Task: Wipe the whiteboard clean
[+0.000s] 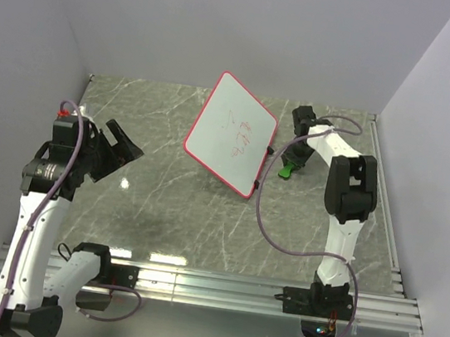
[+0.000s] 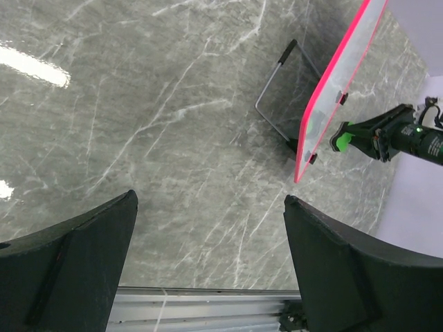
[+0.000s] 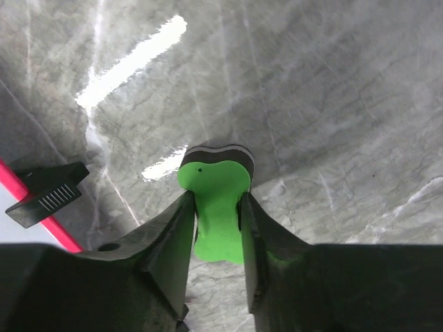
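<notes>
The whiteboard (image 1: 232,133) stands tilted on its wire stand in the middle of the table, white with a red-pink rim and faint red scribbles. In the left wrist view I see it edge-on (image 2: 337,86); the right wrist view shows only its rim (image 3: 38,209) at the lower left. My right gripper (image 1: 292,163) sits just right of the board, shut on the small green eraser (image 3: 217,207), which is also in the top view (image 1: 287,171). My left gripper (image 1: 123,144) is open and empty, raised over the table's left side, well away from the board.
The board's wire stand (image 2: 277,97) and a black foot (image 3: 47,194) rest on the grey marble table (image 1: 153,200). A metal rail (image 1: 217,286) runs along the near edge. White walls close in the back and sides.
</notes>
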Available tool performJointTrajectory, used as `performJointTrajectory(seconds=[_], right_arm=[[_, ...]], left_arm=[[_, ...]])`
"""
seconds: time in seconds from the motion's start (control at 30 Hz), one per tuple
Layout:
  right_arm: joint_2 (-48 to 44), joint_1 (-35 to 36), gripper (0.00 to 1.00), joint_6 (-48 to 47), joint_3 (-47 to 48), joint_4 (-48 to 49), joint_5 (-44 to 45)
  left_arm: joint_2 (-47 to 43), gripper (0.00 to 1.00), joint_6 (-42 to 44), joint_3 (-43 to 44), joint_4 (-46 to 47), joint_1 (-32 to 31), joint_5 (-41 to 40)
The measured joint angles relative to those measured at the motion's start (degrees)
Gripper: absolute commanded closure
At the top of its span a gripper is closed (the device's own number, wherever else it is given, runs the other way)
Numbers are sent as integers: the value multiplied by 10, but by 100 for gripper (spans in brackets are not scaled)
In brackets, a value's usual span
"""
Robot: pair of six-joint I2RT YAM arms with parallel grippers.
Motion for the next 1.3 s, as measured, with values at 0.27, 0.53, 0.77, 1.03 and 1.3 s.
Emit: performJointTrajectory(seconds=[0.27, 0.53, 0.77, 1.03, 1.3], right_arm=[[24, 19, 100, -59, 43, -33, 26], [7, 24, 100, -99, 14, -14, 26], [-53, 24, 100, -110, -42, -37, -22], [-150, 22, 100, -109, -37, -45, -75], [-226, 12, 100, -95, -65, -16, -167]], left_arm=[[82, 1, 14, 19, 17, 0, 23], [214, 3, 36, 110, 39, -3, 12], [338, 1, 65, 193, 101, -21, 76], [520, 6, 89, 364, 123, -74, 101], [666, 19, 101, 475, 151, -123, 132]])
